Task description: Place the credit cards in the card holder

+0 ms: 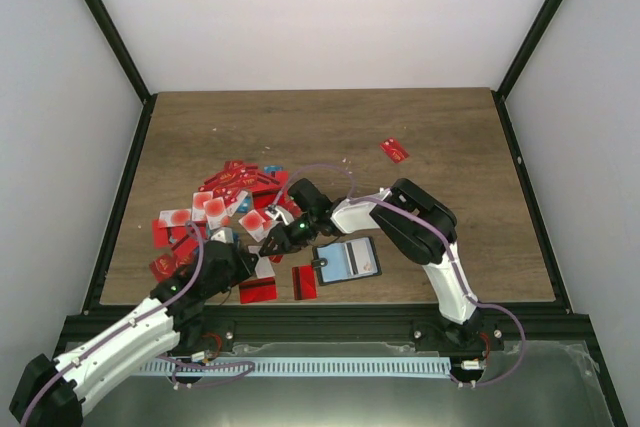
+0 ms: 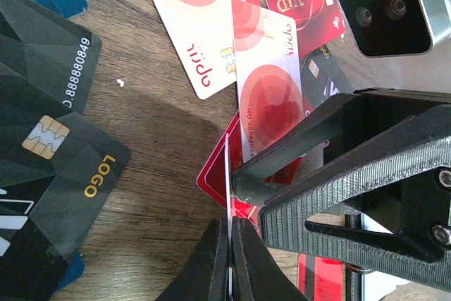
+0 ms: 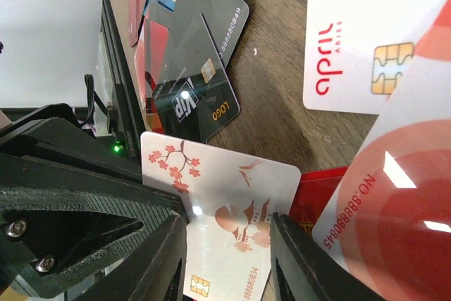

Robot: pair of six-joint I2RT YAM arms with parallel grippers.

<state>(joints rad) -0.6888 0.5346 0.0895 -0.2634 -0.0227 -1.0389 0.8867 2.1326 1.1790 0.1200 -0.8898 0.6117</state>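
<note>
A white credit card with red blossoms [image 3: 225,188] stands on edge over the wood, held by the left arm. My right gripper [image 3: 229,222] is opening around it across its width. My left gripper [image 2: 229,225] is shut on the same card, seen edge-on as a thin white line [image 2: 227,174], with the right arm's finger [image 2: 310,139] pressed beside it. From above, both grippers [image 1: 243,259] [image 1: 272,240] meet at the pile of mostly red credit cards [image 1: 225,197]. The black card holder [image 1: 350,260] lies open just right of them, with a pale card face showing inside.
Black cards [image 2: 49,146] and white-and-red cards [image 2: 190,26] lie flat under the grippers. One red card [image 1: 394,150] sits alone at the back right. Two red cards [image 1: 257,290] [image 1: 303,282] lie near the front rail [image 1: 320,309]. Black rails border the table.
</note>
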